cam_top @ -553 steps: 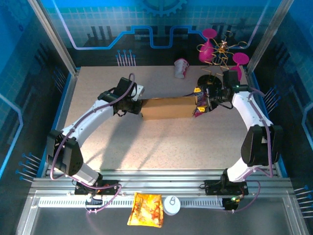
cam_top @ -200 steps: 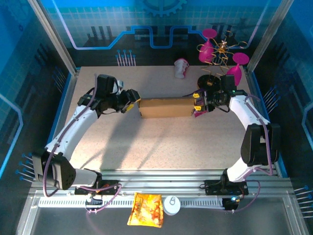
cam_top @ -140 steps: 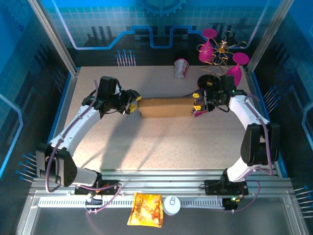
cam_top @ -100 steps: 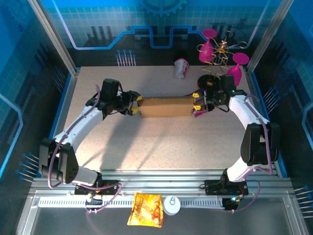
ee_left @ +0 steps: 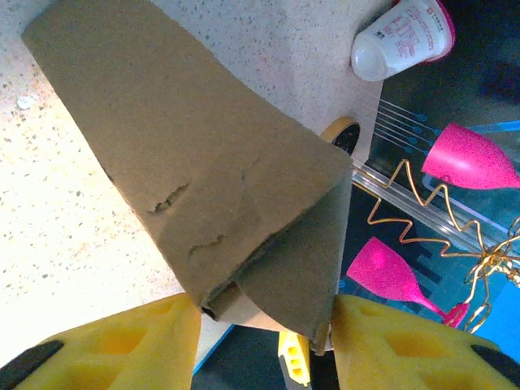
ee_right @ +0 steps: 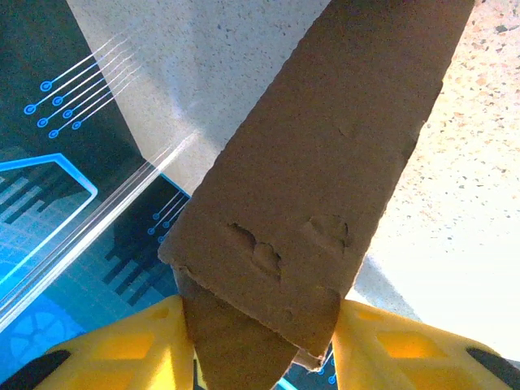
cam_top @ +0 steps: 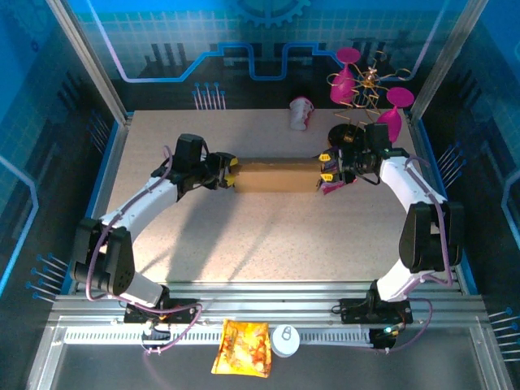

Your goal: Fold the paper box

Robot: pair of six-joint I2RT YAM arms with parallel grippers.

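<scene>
While the left fingers [cam_top: 231,172] stood wider a second ago, they now pinch the paper box [cam_top: 276,175] at 9 o'clock; the right fingers [cam_top: 326,166] clamp its 3 o'clock end.

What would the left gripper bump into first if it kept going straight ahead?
The box. Its end sits right between the left gripper's yellow fingers, so it would push straight into the cardboard.

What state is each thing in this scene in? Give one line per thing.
paper box: partly folded, ends open, gripped at both ends
left gripper: fingers shut on the box's left end
right gripper: fingers shut on the box's right end
white cup: lying on its side
snack bag: lying flat on the near rail
</scene>
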